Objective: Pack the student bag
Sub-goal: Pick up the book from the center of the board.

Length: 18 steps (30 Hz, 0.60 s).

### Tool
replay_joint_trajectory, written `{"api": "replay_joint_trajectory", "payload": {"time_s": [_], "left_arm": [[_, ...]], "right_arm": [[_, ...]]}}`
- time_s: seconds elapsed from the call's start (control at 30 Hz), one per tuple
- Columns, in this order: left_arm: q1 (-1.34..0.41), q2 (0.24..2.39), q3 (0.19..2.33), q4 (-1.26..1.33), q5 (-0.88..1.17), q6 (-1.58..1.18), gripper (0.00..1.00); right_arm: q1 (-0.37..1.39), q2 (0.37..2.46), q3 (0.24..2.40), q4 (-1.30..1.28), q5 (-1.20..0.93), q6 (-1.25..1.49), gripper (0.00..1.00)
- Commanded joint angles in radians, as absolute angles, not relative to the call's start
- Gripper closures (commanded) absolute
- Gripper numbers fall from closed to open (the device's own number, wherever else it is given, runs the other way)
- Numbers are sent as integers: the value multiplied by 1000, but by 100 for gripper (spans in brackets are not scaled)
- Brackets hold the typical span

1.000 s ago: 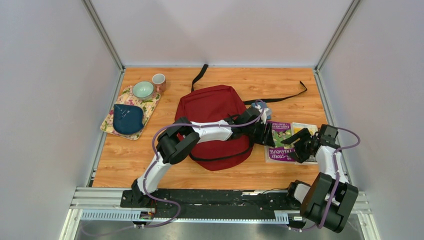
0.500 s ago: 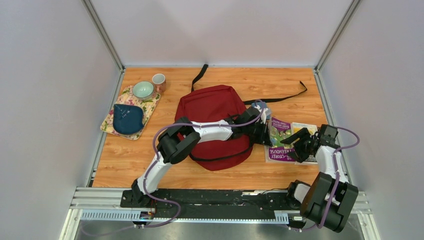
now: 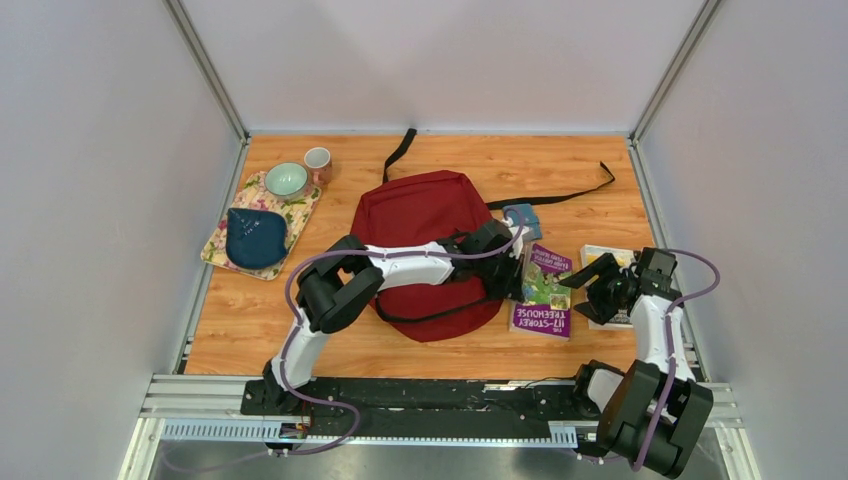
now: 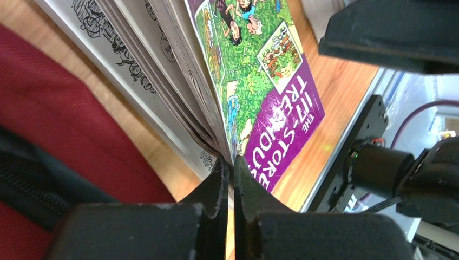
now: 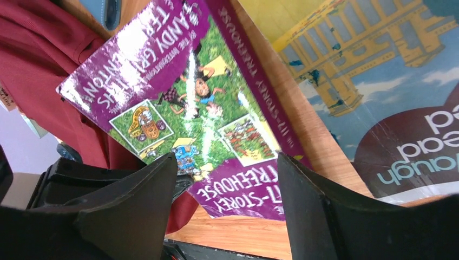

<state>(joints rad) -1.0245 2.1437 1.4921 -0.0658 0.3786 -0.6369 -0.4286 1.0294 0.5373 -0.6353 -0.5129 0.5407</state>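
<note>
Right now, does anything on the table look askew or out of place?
Yes. The purple book sits crooked beside the student bag. The left gripper seems to pinch only its front cover at one edge, so the pages fan apart and the cover could bend.

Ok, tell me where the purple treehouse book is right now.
Top view, right of centre: the purple book sits between the student bag and the right gripper, its cover edge pinched by the left gripper.
</note>
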Motion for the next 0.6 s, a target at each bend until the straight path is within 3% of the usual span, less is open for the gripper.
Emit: {"api": "replay_joint_trajectory", "payload": {"time_s": [0.0,0.03,0.1,0.13,0.17,0.3,0.57], "left_arm": [[-1003,2066,1431,-179,351,-551,90],[-1002,2063,1418,-176,348,-552,72],[-999,2065,1416,-167,347,-557,56],[-999,2068,1426,-169,348,-557,40],[-999,2071,1434,-175,350,-557,35],[-1000,2091,1463,-195,345,-557,24],[-1002,2144,1485,-125,449,-601,23]], "right_arm": [[-426,1029,549,-632,-482,512,29],[-426,1032,546,-627,-479,512,29],[-426,1038,537,-614,-477,514,29],[-426,1042,538,-612,-474,514,29],[-426,1046,535,-609,-465,512,29],[-423,1072,523,-575,-462,514,29],[-403,1176,488,-491,-501,531,29]]}}
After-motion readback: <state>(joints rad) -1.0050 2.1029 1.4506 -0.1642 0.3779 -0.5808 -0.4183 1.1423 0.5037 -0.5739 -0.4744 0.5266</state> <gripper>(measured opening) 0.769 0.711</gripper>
